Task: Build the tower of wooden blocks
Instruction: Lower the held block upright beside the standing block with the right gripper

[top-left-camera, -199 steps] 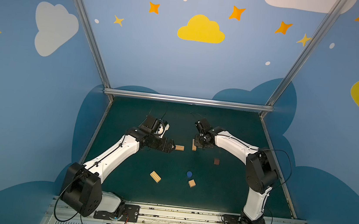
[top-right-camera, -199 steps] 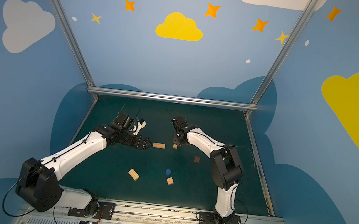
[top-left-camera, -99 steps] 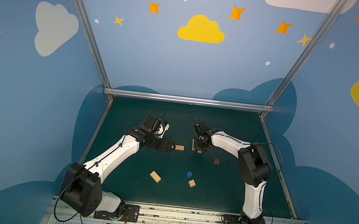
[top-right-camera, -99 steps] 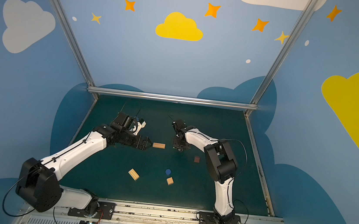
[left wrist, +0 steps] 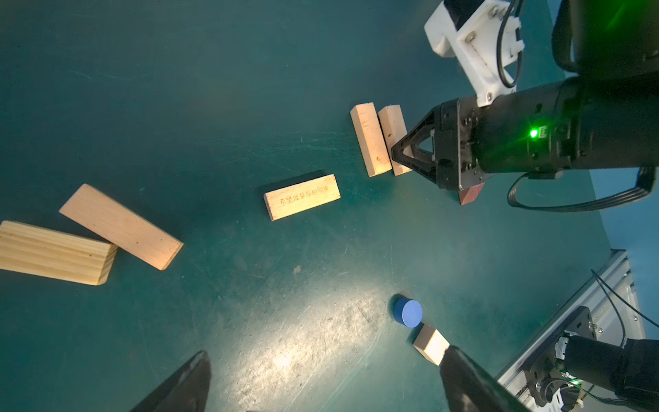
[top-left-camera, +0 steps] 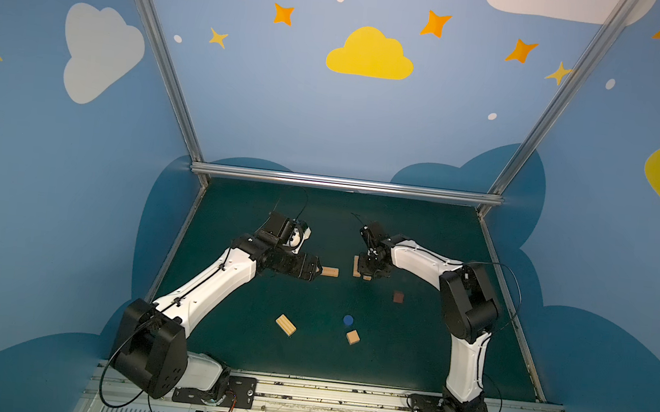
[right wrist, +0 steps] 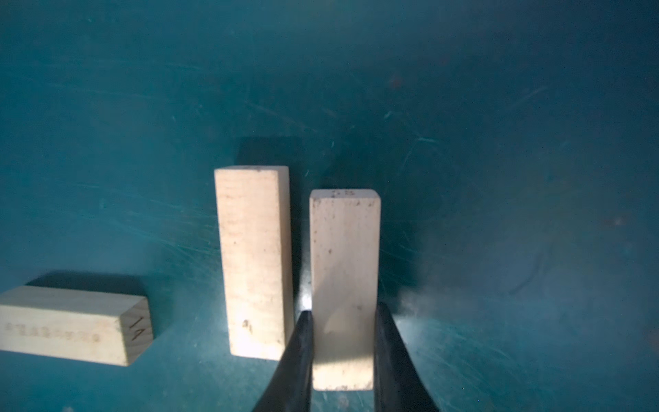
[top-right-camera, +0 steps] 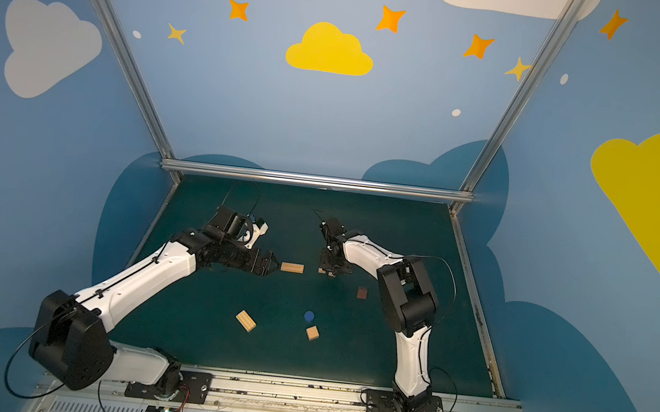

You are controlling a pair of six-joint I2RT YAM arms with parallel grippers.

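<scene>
**First layer going down: right arm sets the second base bar**

The wood block tower is judged barely begun. In a top view its base sits at 12 o'clock from the blue round wooden piece (top-left-camera: 347,320). That base is two light tan oblong wooden bars lying parallel on the dark green table (top-left-camera: 235,214), close together but with a narrow gap.

The right gripper (right wrist: 343,310) is on the second base bar (right wrist: 344,249). Its black fingers (right wrist: 301,342) are narrowly spread and clasp the bar's long sides near one end. The first base bar (right wrist: 255,257) lies just beside it, untouched.

The next move calls for letting go cleanly and lifting straight up, without nudging either bar.

The left gripper (left wrist: 322,374) is spread wide and empty, just beside the engraved tan wooden bar (top-left-camera: 329,272), which lies at 9 o'clock from the pair and is the likely crosswise piece. The dark reddish-brown wooden cube (top-left-camera: 398,297) lies at 4 o'clock.
</scene>
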